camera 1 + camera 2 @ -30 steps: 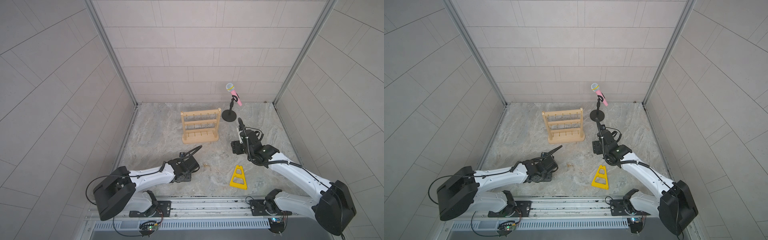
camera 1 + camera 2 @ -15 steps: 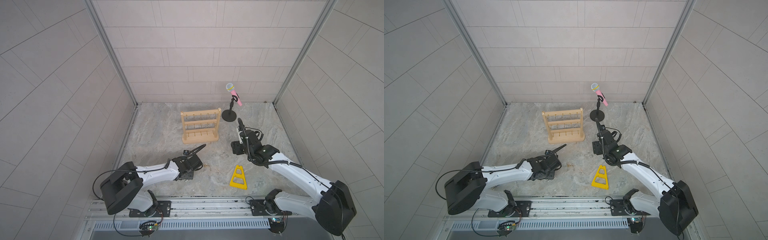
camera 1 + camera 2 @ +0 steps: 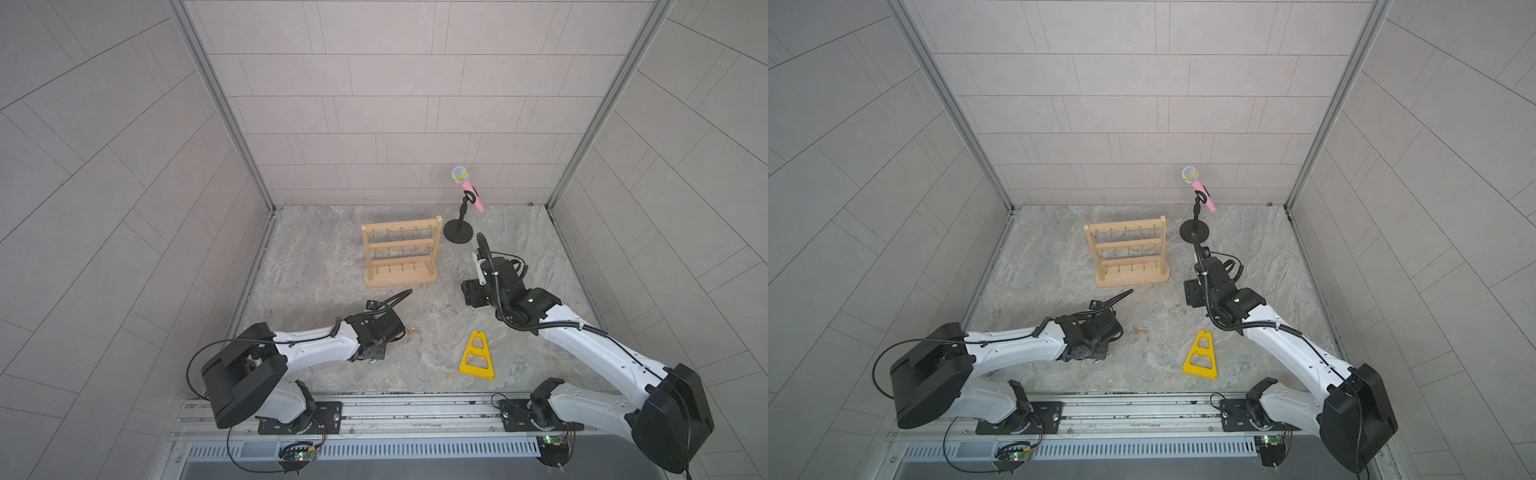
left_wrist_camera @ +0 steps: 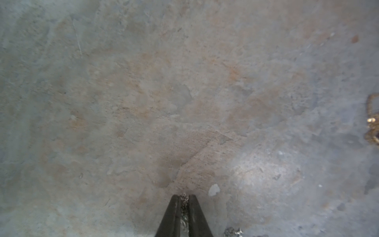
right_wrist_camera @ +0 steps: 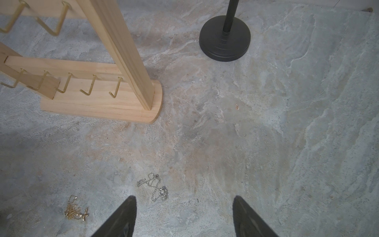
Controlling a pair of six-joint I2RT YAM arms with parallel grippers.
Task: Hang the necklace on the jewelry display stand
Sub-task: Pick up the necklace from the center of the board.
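Mottled stone tabletop (image 4: 143, 82); tapered black left fingers (image 4: 172, 215) pinch silver necklace (image 4: 184, 203).

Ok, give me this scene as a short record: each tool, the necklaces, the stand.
left tool: shut on a silver chain, low over the table
right tool: open, empty
gold necklace: loose on the table
silver necklace: loose on the table, near the right tool
jewelry display stand: upright, hooks bare
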